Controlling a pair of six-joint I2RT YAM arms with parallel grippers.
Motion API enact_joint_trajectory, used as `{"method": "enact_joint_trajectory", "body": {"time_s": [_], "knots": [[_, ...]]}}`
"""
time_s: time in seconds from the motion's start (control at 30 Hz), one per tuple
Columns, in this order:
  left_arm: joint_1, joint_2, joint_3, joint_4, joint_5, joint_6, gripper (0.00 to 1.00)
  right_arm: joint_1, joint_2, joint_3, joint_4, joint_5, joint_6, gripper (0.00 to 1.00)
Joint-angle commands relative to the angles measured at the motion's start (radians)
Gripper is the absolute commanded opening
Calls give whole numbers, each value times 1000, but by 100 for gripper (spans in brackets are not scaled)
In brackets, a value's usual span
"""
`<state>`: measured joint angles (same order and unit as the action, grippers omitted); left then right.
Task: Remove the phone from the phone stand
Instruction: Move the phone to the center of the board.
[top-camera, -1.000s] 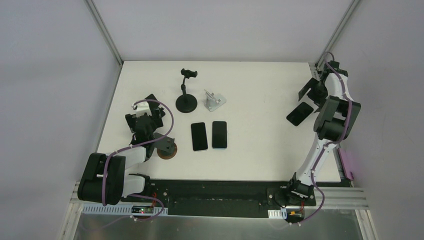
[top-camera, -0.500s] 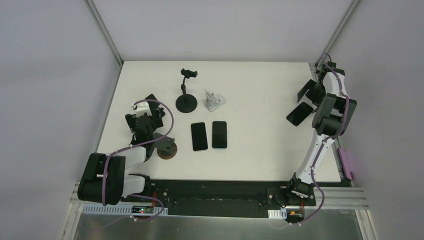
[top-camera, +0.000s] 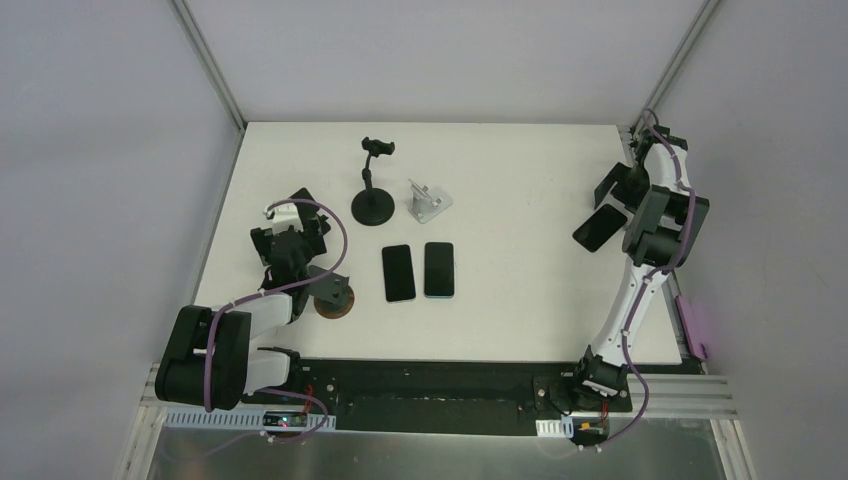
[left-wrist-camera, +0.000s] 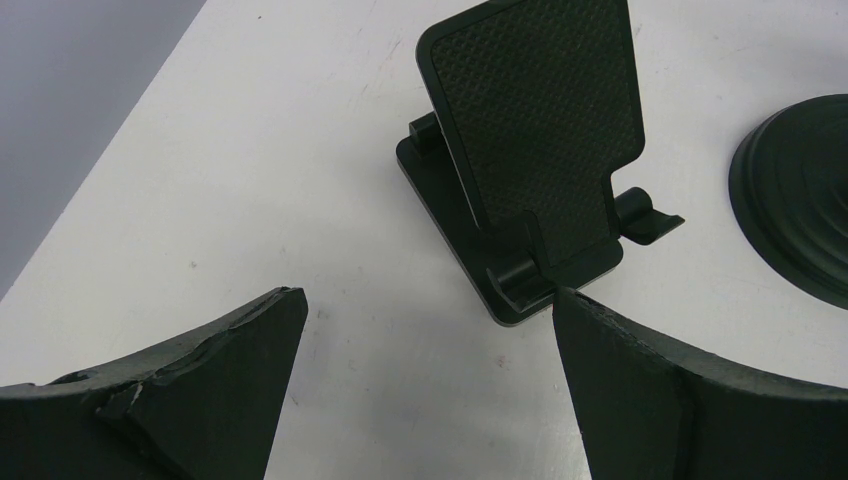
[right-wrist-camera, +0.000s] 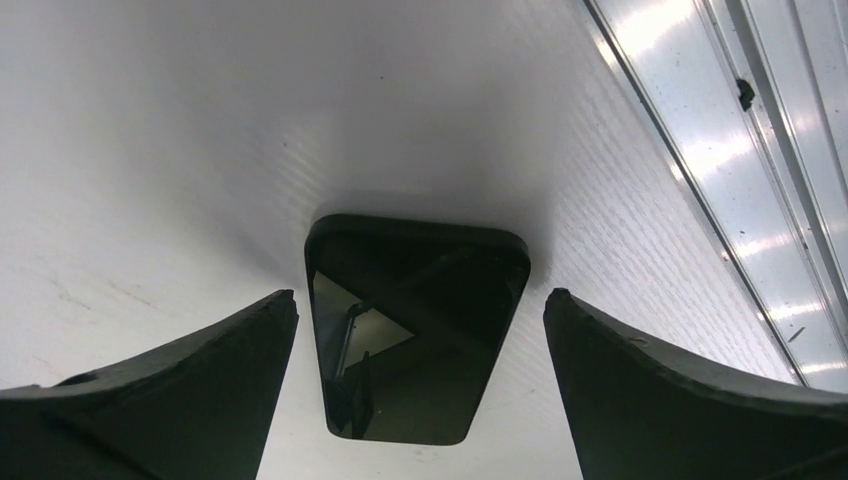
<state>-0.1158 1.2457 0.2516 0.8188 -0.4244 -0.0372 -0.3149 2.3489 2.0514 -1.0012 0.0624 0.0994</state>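
right jaws spread wide, released, nothing in them. the two dark fingers (right-wrist-camera: 150, 400) stand either side of the black phone (right-wrist-camera: 415, 330) with bare white table showing in both gaps, so no contact there. the phone lies flat, screen up and glossy, catching a reflection. it sits on no stand. from the top camera it is out at 3 o'clock on the table (top-camera: 520, 180), close to the right edge and turned at a slant, with the right arm (top-camera: 660, 235) bent over it and the metal rail just beyond.

over to the left jaws: also fully released and empty, with fingertips (left-wrist-camera: 230, 360) well apart. straight ahead of them, at their 12 o'clock, stands the folding stand (left-wrist-camera: 535, 110), black with a textured back plate tilted up and two small lips at the front, and nothing rests on it. the right fingertip is just beside its front corner; i cannot tell if they touch. at 3 o'clock in that wrist view is a round black base (left-wrist-camera: 800, 220).

wider now: that stand is at 9 o'clock on the table. a gooseneck stand (top-camera: 373, 190) is at 11 o'clock, and a silver stand (top-camera: 428, 200) is just beside it. two more phones (top-camera: 399, 272) lie flat side by side near the middle, and a brown disc (top-camera: 335, 298) sits at 8 o'clock by the left arm.
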Motion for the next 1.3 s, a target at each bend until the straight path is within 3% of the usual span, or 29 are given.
{"method": "enact_joint_trajectory", "body": {"time_s": [0.0,0.37,0.57,0.8,1.0,1.27], "knots": [[10,-4,-2,46,7,-10,99,-6,25,65,-80,-6,-6,97],[9,-5,-3,46,7,-10,99,-6,64,124,-120,11,7,81],[9,-5,-2,46,7,-10,99,-6,65,127,-123,26,17,66],[10,-5,-4,46,8,-10,99,-6,44,129,-103,59,9,63],[9,-5,-3,46,6,-10,99,4,-2,131,-52,1,-12,63],[10,-4,-3,46,6,-10,99,103,-32,122,-39,-9,-23,63]]}}
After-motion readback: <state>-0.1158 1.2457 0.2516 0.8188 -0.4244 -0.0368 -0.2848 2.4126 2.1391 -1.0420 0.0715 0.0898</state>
